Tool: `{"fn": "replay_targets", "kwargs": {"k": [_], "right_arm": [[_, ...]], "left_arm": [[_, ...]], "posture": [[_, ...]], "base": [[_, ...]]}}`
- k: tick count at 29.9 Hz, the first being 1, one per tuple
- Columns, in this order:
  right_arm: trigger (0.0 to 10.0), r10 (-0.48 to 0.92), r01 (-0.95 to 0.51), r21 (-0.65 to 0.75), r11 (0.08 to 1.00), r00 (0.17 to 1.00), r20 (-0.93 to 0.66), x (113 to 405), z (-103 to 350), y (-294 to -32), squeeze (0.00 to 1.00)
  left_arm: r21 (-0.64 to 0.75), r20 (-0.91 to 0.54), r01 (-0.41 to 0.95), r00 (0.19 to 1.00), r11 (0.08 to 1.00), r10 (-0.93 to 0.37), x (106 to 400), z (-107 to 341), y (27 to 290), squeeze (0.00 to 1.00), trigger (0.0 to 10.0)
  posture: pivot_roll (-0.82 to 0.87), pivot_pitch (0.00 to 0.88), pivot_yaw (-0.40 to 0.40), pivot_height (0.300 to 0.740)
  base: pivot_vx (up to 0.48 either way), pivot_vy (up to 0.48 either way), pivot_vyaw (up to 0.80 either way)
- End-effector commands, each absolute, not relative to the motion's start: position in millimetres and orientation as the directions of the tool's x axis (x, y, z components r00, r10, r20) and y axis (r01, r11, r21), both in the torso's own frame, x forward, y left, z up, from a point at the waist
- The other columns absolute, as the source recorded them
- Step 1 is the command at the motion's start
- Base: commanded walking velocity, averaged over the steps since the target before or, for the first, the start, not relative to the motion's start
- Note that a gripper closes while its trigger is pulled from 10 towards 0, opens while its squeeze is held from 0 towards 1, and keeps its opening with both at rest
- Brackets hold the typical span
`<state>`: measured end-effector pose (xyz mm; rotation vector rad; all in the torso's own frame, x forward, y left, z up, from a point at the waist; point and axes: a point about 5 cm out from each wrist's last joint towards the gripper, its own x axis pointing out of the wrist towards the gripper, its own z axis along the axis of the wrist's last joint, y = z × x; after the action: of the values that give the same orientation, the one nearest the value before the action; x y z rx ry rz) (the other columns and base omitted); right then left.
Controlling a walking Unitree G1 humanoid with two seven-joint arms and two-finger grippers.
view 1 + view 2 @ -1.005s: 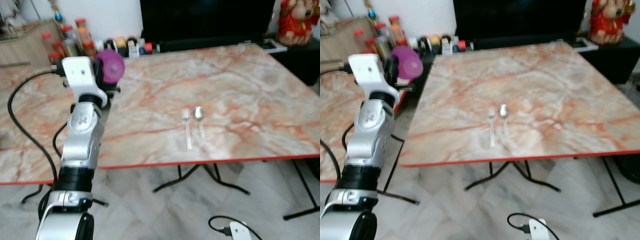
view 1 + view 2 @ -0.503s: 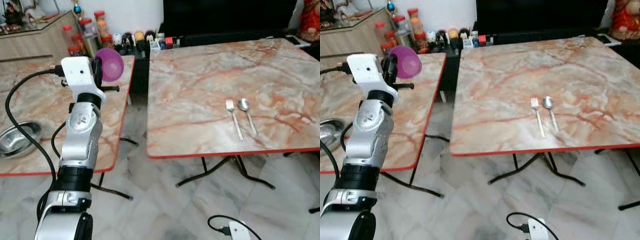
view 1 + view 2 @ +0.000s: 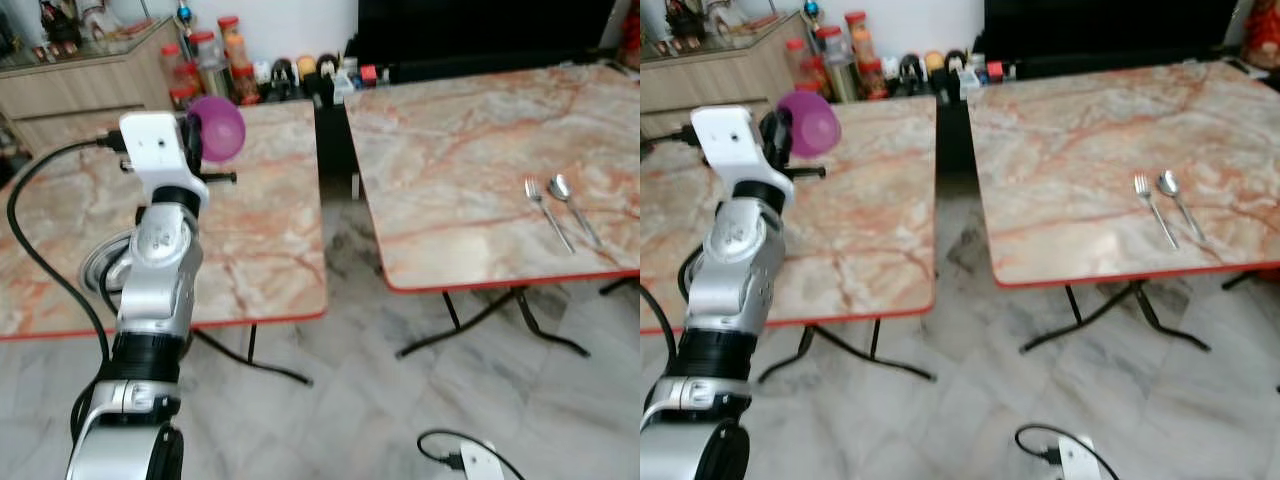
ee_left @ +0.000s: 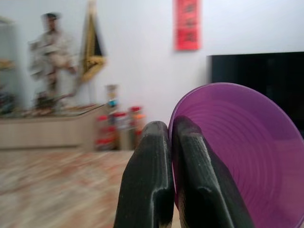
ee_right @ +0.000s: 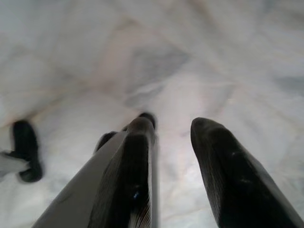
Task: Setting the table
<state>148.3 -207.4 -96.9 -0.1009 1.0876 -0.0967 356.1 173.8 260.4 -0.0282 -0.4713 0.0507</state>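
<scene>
Left eye view, upper left of frame: left gripper (image 3: 205, 137) raised on its silver arm, fingers pinched onto the rim of a purple bowl (image 3: 217, 129), held in the air over the left marble table (image 3: 265, 225)
Left wrist view: two black fingers (image 4: 147, 183) pressed together on the bowl's edge, its hollow side facing the camera
Left eye view, left edge: steel bowl (image 3: 103, 268) on the left table, partly hidden behind the arm
Left eye view, right side: fork (image 3: 546, 210) and spoon (image 3: 572, 204) lying side by side, just apart, near the front edge of the right marble table (image 3: 470, 160)
Left eye view, top centre: jars and bottles (image 3: 215, 62) lined along the wall behind both tables
Right wrist view: right gripper (image 5: 175, 142) pointing down at pale marble floor (image 5: 166, 61), fingers parted with a narrow gap, nothing between them
</scene>
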Motion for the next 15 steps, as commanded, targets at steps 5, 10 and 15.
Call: {"fn": "replay_targets", "kwargs": {"k": [5,10,15], "right_arm": [[10.0,-0.108,0.029,-0.107,0.994,0.482,-0.869,154.7,-95.5,-199.8,0.0],[10.0,-0.109,0.029,-0.108,0.994,0.483,-0.869,154.9,-95.4,-200.0,0.0],[10.0,-0.109,0.032,-0.107,0.994,0.484,-0.868,155.5,-95.1,-200.3,0.0]], "left_arm": [[-0.025,0.463,-0.094,0.881,0.995,0.095,354.3,264.9,185.0,0.0,10.0],[-0.026,0.463,-0.095,0.881,0.995,0.097,354.5,265.1,185.0,0.0,10.0],[-0.026,0.462,-0.102,0.881,0.994,0.103,354.7,265.4,186.3,0.0,10.0]], "posture": [[-0.02,0.014,0.063,0.74],[-0.02,0.02,0.061,0.74],[-0.01,0.031,0.059,0.74]], "base": [[0.0,0.48,0.0],[0.0,0.48,0.0],[0.0,0.48,0.0]]}}
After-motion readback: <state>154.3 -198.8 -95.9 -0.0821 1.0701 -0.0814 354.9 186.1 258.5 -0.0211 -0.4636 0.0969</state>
